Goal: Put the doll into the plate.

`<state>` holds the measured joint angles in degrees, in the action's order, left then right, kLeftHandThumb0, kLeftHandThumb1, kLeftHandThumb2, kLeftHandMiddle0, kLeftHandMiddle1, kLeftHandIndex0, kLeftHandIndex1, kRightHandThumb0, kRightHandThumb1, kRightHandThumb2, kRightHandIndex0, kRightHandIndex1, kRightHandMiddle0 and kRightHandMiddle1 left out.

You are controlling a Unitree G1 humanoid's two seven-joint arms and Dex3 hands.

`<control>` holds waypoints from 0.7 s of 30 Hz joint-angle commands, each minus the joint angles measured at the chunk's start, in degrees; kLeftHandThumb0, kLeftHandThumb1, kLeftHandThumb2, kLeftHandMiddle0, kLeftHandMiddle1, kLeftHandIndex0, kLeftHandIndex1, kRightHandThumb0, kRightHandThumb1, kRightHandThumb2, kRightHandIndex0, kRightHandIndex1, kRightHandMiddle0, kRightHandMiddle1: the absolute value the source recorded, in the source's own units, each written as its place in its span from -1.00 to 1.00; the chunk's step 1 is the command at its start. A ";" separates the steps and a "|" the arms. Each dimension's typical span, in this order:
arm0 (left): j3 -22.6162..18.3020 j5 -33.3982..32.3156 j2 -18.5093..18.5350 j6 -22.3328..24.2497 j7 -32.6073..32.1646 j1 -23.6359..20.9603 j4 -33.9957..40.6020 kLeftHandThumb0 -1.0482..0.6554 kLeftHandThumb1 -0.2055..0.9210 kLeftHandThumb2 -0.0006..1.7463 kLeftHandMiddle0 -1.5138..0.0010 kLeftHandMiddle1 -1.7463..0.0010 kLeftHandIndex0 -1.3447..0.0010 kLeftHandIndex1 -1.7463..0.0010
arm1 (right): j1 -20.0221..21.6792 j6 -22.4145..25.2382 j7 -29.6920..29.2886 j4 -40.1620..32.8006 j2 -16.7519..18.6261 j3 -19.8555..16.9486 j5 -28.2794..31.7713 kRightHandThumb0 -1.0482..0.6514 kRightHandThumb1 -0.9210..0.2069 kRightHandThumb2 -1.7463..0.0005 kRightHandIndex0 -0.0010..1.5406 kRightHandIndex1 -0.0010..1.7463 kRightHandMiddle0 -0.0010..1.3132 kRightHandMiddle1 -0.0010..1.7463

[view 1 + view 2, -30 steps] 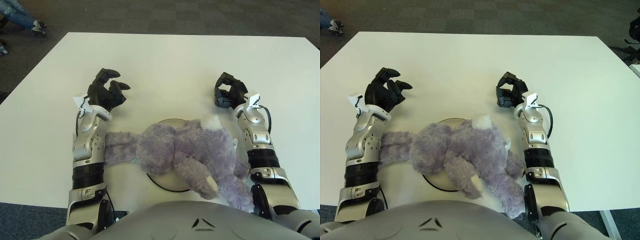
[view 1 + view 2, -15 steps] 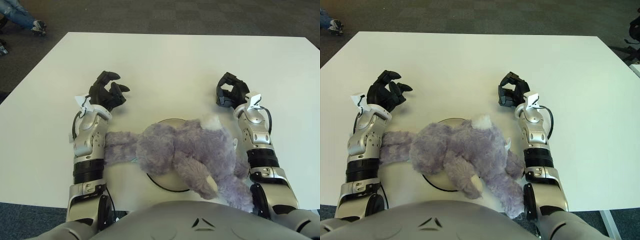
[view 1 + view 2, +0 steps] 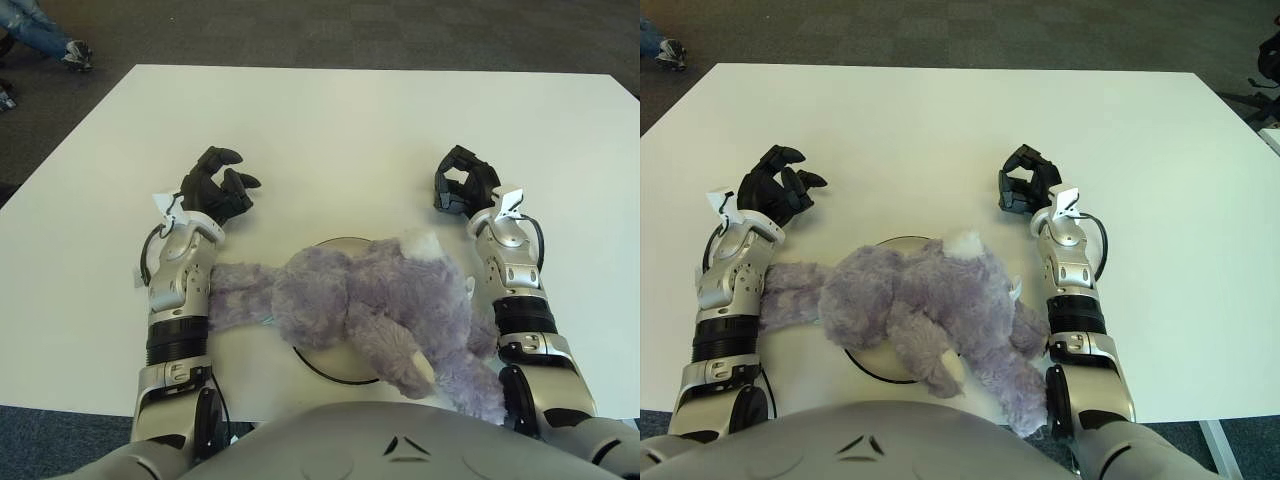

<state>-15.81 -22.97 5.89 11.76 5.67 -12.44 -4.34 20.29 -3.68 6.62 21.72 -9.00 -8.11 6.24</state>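
Observation:
A purple plush doll [image 3: 360,305] lies across a round plate [image 3: 322,366] near the table's front edge. It covers most of the plate, and its limbs hang over the rim to the left and right. My left hand [image 3: 215,189] is above the table to the left of the doll, fingers curled, holding nothing. My right hand [image 3: 462,185] is to the upper right of the doll, fingers curled, holding nothing. My left forearm [image 3: 178,290] touches the doll's left limb.
The white table [image 3: 340,130] stretches away beyond the hands. Dark carpet surrounds it. A person's foot [image 3: 70,52] shows at the far left on the floor.
My left hand has shifted slightly down and to the right. My right hand has edged slightly to the right. The doll has not moved.

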 commanded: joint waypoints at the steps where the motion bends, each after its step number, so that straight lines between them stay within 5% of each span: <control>1: -0.32 0.26 0.52 -0.50 0.49 -0.78 -0.61 0.22 -0.42 0.77 0.15 -1.00 0.05 -1.00 | 1.36 -0.26 -0.61 0.73 0.63 -1.29 1.43 -0.33 0.04 -0.48 0.60 1.00 -0.09 1.00; 21: -0.65 -0.14 0.53 -1.49 2.00 -0.93 -2.32 0.22 -0.44 0.79 0.14 -1.00 0.04 -1.00 | 2.37 1.26 -5.80 1.10 3.38 -4.47 3.36 -0.33 0.04 -0.49 0.62 1.00 -0.08 1.00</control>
<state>-16.10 -23.01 5.96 11.01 6.82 -12.73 -5.92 21.54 -2.81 1.55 22.24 -6.24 -11.77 8.38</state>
